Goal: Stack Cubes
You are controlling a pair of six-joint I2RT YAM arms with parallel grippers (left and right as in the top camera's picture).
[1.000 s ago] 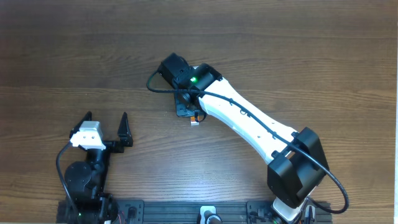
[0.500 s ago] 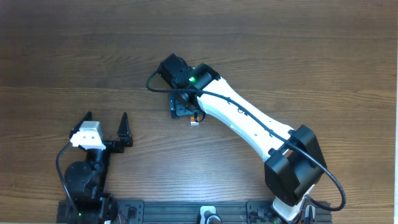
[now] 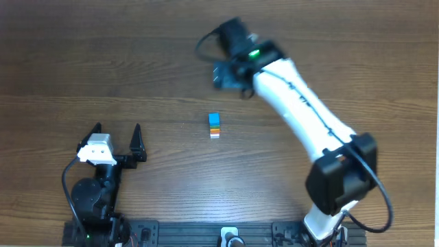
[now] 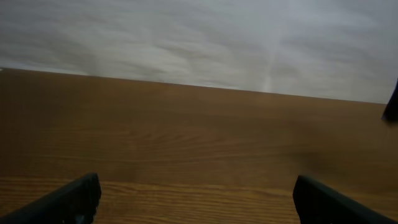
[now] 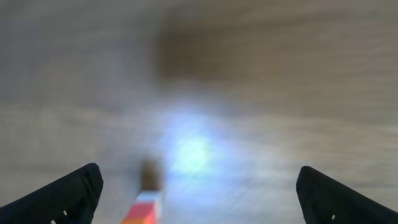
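Note:
A small stack of cubes (image 3: 215, 126) stands on the wooden table (image 3: 82, 62) near the middle, blue on top, green then orange under it, white at the bottom. My right gripper (image 3: 223, 75) hangs lifted beyond the stack, open, with nothing between its fingers. In the right wrist view the stack (image 5: 143, 210) appears blurred between the wide-apart fingers (image 5: 62, 193). My left gripper (image 3: 116, 134) rests open near its base at the table's left, far from the cubes. Bare wood lies in front of the left gripper (image 4: 199, 211) in its wrist view.
The wooden table (image 4: 186, 137) runs to a pale wall (image 4: 199, 37) beyond its far edge. A dark bit of the other arm (image 4: 392, 106) peeks in at that view's edge.
My right gripper has let go and risen away from the stack, moving up and to the right in the top view. The stacked cubes now stand uncovered. The left arm has not moved.

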